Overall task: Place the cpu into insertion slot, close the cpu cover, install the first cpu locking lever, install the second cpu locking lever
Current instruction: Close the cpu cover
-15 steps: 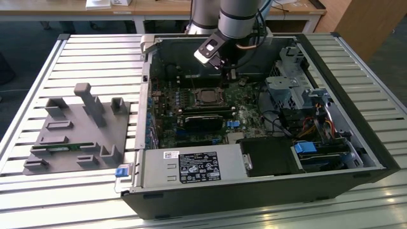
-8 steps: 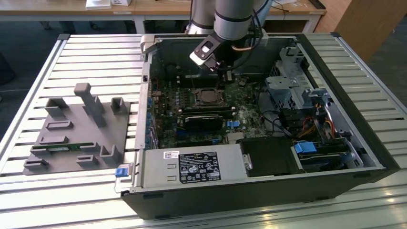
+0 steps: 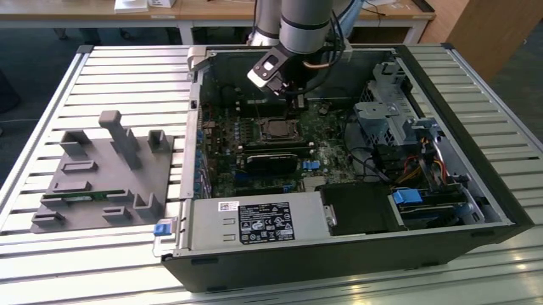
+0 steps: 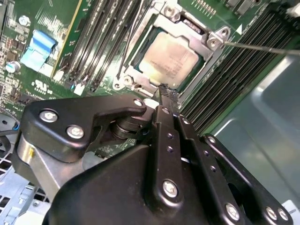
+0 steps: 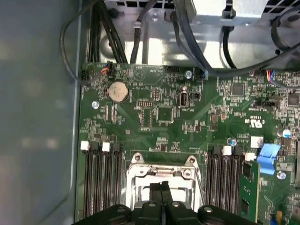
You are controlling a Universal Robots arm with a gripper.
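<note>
The cpu (image 4: 166, 58), a silvery-tan square, lies in the insertion slot (image 3: 276, 129) on the green motherboard. The silvery cpu cover (image 4: 207, 40) lies flat around it, its cut-out showing the chip face. One thin lever rod (image 4: 262, 48) juts out sideways over the memory slots. Another rod (image 4: 127, 51) runs along the opposite side of the socket; whether it is latched I cannot tell. My gripper (image 4: 168, 92) is shut with nothing between its black fingers, tips just above the socket's edge. It is also in the first wrist view (image 5: 162, 186) and the exterior view (image 3: 297, 100).
The open computer case (image 3: 475, 190) walls the board in. Long black memory slots (image 4: 103, 42) flank the socket on both sides. Cables (image 5: 187, 42) and a drive cage (image 3: 382, 121) crowd the exterior view's right. A grey fixture tray (image 3: 102, 171) sits outside on the slatted table.
</note>
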